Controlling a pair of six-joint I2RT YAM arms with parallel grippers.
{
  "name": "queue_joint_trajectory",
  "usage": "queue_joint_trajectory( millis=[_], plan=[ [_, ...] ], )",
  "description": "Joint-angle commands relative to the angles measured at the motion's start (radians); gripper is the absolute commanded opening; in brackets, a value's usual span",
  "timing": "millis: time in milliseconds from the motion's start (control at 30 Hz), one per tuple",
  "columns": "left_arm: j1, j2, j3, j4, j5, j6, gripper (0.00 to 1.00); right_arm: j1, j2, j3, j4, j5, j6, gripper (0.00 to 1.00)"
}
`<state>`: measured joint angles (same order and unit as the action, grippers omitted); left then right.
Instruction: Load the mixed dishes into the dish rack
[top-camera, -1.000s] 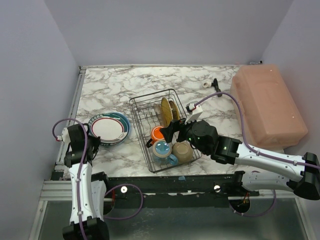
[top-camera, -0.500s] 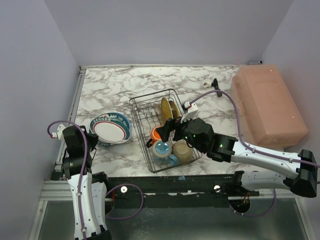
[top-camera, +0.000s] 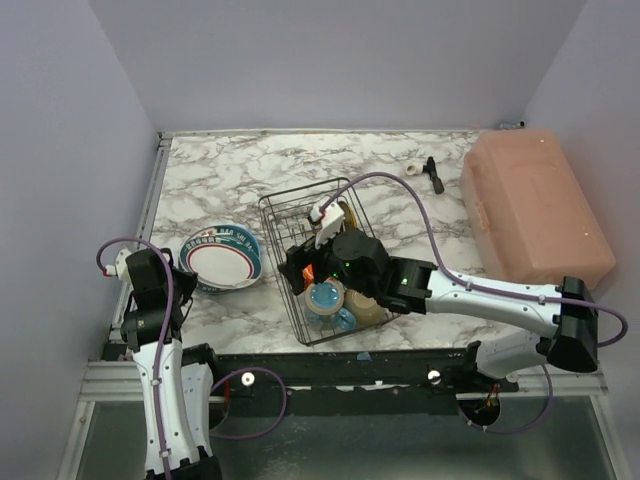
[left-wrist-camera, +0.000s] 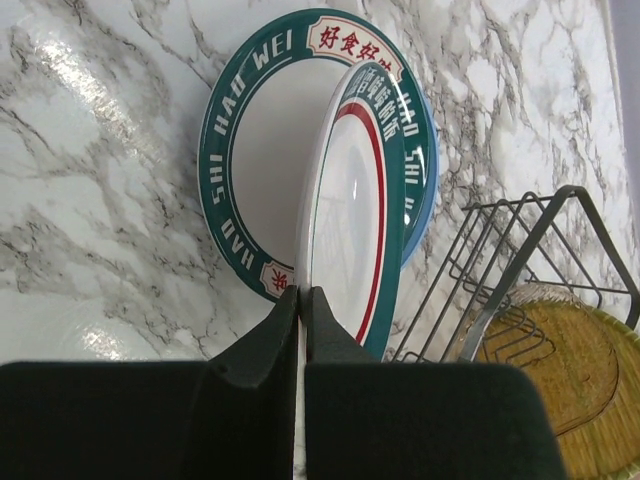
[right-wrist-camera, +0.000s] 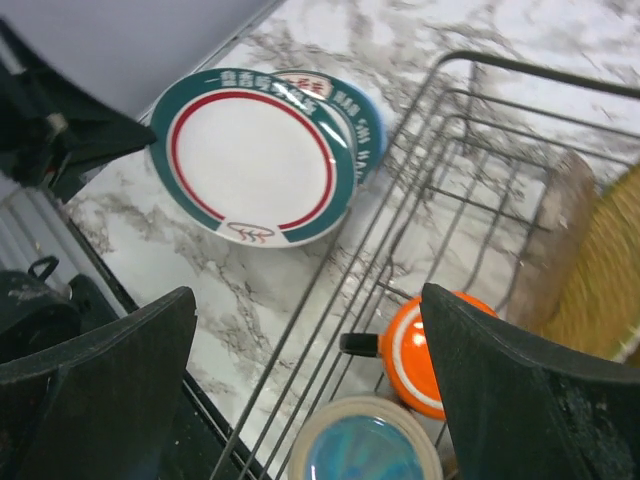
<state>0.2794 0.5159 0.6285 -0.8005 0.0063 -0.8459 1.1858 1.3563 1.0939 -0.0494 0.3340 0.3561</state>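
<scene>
The black wire dish rack (top-camera: 283, 215) stands mid-table. In it are an orange mug (right-wrist-camera: 435, 350), a blue mug (right-wrist-camera: 365, 450), a pale bowl (top-camera: 367, 306) and upright yellow plates (left-wrist-camera: 560, 370). My left gripper (left-wrist-camera: 300, 295) is shut on the near rim of a green-rimmed white plate (left-wrist-camera: 350, 200) and holds it tilted on edge. Under it lie another green-rimmed plate (left-wrist-camera: 255, 170) and a blue plate (left-wrist-camera: 428, 170), left of the rack. My right gripper (right-wrist-camera: 308, 300) hangs open over the rack's left side, above the two mugs and holding nothing.
A large pink box (top-camera: 535, 210) fills the right side of the table. A small black tool (top-camera: 432, 172) and a small white piece (top-camera: 413, 167) lie at the back right. The table's left edge runs close to the plate stack.
My right arm has swung left across the rack, from over its middle to over its left side, jaws still open. The left gripper has shifted slightly, keeping its grip on the plate.
</scene>
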Motion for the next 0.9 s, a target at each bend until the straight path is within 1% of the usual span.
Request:
queue_joint_trajectory(
  millis=[0,67,100,167,233,267,333,400,433,533,700,767,867],
  plan=[
    [0.001,0.033,0.074,-0.026,0.014,0.008,0.00,0.071,0.109,0.073,0.104,-0.120,-0.333,0.96],
    [0.001,0.041,0.079,-0.029,0.018,0.012,0.00,0.077,0.174,0.100,0.148,-0.174,-0.429,0.97],
    [0.001,0.042,0.080,-0.029,0.017,0.014,0.00,0.078,0.202,0.112,0.176,-0.191,-0.442,0.97],
    [0.001,0.039,0.080,-0.031,0.019,0.016,0.00,0.078,0.260,0.154,0.208,-0.190,-0.402,0.97],
    [0.001,0.039,0.084,-0.041,0.018,0.015,0.00,0.079,0.318,0.182,0.231,-0.275,-0.410,0.97],
    [0.001,0.045,0.091,-0.048,0.018,0.014,0.00,0.080,0.334,0.166,0.289,-0.311,-0.428,0.97],
    [0.001,0.066,0.103,-0.065,0.020,0.014,0.00,0.084,0.376,0.115,0.398,-0.321,-0.505,0.97],
    [0.001,0.091,0.111,-0.079,0.025,0.016,0.00,0.090,0.430,0.125,0.427,-0.295,-0.581,0.96],
    [0.001,0.100,0.110,-0.081,0.028,0.016,0.00,0.090,0.454,0.128,0.445,-0.297,-0.616,0.95],
    [0.001,0.103,0.105,-0.080,0.033,0.017,0.00,0.090,0.506,0.127,0.499,-0.388,-0.740,0.90],
    [0.002,0.109,0.125,-0.095,0.046,0.011,0.00,0.092,0.590,0.160,0.544,-0.358,-0.852,0.84],
    [0.003,0.119,0.135,-0.105,0.048,0.013,0.00,0.092,0.619,0.170,0.545,-0.384,-0.898,0.79],
    [0.002,0.138,0.144,-0.121,0.049,0.018,0.00,0.093,0.660,0.174,0.598,-0.369,-0.917,0.74]
  ],
)
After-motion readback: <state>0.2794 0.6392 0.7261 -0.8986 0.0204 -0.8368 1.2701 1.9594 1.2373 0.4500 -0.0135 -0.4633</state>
